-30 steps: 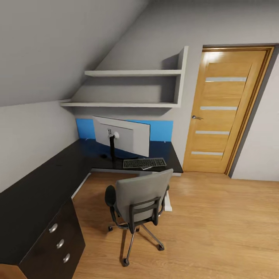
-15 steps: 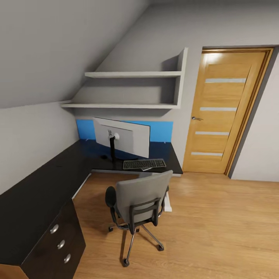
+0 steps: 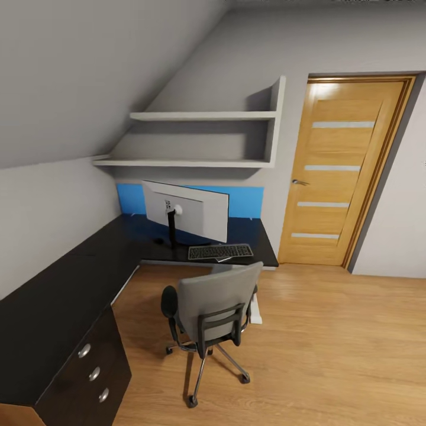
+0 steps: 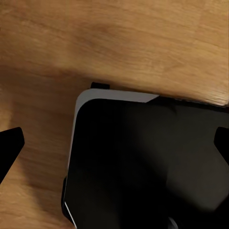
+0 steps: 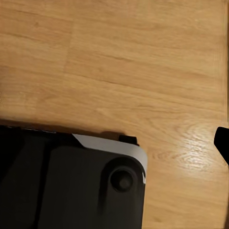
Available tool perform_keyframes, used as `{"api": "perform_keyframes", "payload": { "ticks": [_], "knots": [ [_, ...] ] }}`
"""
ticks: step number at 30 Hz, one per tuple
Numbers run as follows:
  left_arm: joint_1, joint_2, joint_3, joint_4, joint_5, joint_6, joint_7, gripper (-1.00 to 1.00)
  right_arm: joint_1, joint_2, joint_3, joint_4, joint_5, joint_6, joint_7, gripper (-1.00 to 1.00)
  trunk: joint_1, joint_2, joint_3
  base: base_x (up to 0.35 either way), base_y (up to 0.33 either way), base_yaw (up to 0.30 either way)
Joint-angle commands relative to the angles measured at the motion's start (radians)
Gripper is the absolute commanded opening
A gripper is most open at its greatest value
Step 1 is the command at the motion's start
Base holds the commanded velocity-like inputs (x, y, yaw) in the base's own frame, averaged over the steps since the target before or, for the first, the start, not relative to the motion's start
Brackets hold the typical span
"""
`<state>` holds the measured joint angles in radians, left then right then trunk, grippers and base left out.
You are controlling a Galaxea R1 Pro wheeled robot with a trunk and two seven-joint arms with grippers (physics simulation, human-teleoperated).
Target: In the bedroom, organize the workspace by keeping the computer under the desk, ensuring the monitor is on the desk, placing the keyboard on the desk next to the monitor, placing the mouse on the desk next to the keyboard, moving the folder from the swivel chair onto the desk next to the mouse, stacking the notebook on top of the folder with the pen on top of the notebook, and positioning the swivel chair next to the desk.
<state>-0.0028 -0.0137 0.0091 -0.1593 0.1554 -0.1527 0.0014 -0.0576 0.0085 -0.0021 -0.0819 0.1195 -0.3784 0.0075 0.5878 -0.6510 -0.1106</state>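
- A light oak door [image 3: 339, 171] with four narrow frosted glass strips and a small silver handle is seen closed in the grey far wall.
- Two pale grey floating shelves [image 3: 201, 139], joined by an upright panel at one end, are mounted under the sloped grey ceiling [image 3: 77, 71].
- A bright blue wall panel [image 3: 245, 201] is fixed below the lower shelf.
- A light wood plank floor [image 3: 331, 355] is laid across the room.

Monitor [image 3: 188, 208] and keyboard [image 3: 220, 252] on desk [image 3: 65, 284], swivel chair [image 3: 212, 307] beside
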Motion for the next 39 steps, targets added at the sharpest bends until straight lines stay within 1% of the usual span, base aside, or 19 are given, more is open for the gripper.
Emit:
{"api": "perform_keyframes", "payload": {
  "ticks": [1, 5, 9, 12, 18, 26, 39],
  "knots": [
    [0.0, 0.0, 0.001, 0.0, 0.007, -0.003, 0.0, 1.0, -0.001, 0.0, -0.001, -0.004, 0.006, -0.019, 0.0, 1.0, -0.004, 0.006, 0.002, 0.0, 0.0, -0.071],
    [0.0, 0.001, 0.001, 0.0, 0.019, -0.028, 0.0, 1.0, -0.001, -0.003, 0.0, -0.014, 0.006, -0.041, 0.0, 1.0, -0.019, 0.034, 0.017, 0.0, 0.0, -0.087],
    [0.0, 0.0, 0.002, 0.0, 0.043, -0.091, 0.0, 1.0, -0.001, -0.007, -0.001, -0.014, 0.004, -0.046, -0.001, 1.0, -0.034, 0.062, 0.03, 0.0, 0.0, -0.033],
    [0.0, 0.0, 0.002, 0.001, 0.049, -0.111, 0.0, 1.0, -0.001, -0.005, -0.002, -0.006, 0.004, -0.046, -0.001, 1.0, -0.046, 0.083, 0.04, 0.0, 0.0, -0.012],
    [0.0, -0.001, 0.002, 0.001, 0.052, -0.123, 0.0, 1.0, -0.001, -0.005, 0.0, 0.039, 0.002, -0.045, 0.0, 1.0, -0.069, 0.125, 0.059, 0.0, 0.0, -0.003],
    [0.0, -0.001, 0.003, 0.001, 0.052, -0.126, 0.0, 1.0, -0.001, -0.007, 0.0, 0.05, 0.002, -0.046, 0.0, 1.0, -0.1, 0.181, 0.084, 0.0, 0.0, 0.0],
    [0.0, 0.0, 0.003, 0.001, 0.053, -0.127, 0.007, 1.0, -0.001, -0.007, 0.0, 0.051, 0.002, -0.045, 0.0, 1.0, -0.1, 0.181, 0.084, 0.0, 0.0, 0.0]
  ]
}}
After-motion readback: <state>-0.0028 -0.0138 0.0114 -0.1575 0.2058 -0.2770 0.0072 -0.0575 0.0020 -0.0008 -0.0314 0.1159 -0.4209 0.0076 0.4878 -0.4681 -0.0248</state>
